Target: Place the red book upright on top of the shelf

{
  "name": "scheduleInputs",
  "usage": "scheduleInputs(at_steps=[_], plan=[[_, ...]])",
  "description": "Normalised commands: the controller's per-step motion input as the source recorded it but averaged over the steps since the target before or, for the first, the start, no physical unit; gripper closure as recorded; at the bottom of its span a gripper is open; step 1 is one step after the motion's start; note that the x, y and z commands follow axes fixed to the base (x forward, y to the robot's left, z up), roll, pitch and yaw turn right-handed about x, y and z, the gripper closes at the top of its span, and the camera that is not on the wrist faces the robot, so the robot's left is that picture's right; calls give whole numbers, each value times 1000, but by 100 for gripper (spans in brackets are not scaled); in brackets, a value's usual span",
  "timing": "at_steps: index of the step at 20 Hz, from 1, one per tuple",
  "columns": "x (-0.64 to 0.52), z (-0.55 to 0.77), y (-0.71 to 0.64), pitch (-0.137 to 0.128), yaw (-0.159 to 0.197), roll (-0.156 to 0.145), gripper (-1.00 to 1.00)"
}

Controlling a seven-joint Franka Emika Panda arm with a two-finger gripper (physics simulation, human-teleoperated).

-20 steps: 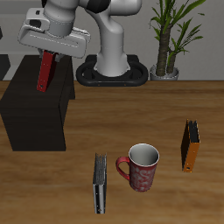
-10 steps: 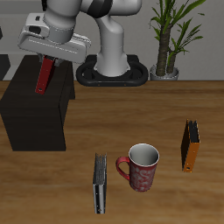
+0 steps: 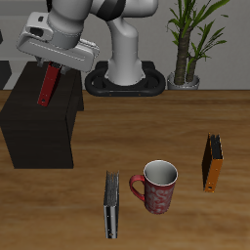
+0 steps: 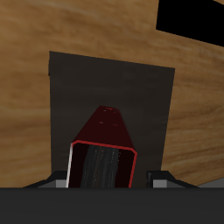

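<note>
The red book (image 3: 48, 85) is a slim dark-red hardcover. It is nearly upright, slightly tilted, with its lower end at or just above the flat top of the black shelf (image 3: 29, 127). My gripper (image 3: 54, 63) is open around the book's upper end. In the wrist view the red book (image 4: 104, 140) runs away from the camera between my fingers, its dark grey page edges showing, over the dark shelf top (image 4: 79, 83). Whether the book touches the shelf I cannot tell.
A red patterned mug (image 3: 156, 186) stands near the table's front edge, with a thin dark grey book (image 3: 111, 205) beside it. An orange book with dark pages (image 3: 213, 161) lies farther off. A potted plant (image 3: 187, 44) stands at the back by the robot's base (image 3: 127, 78).
The gripper with the red book has moved a little sideways over the shelf top and slightly down. Between half a second ago and now it barely moved.
</note>
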Motion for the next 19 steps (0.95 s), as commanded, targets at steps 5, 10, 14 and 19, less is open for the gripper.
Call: scheduleInputs(at_steps=[5,10,14,19], plan=[[-66,126,-45,9,-19,-19,-100],[-101,155,66,-57,32,-14,-100],[-41,77,75,-10,9,-7,-100],[-50,146,47,-31,9,3,-100]])
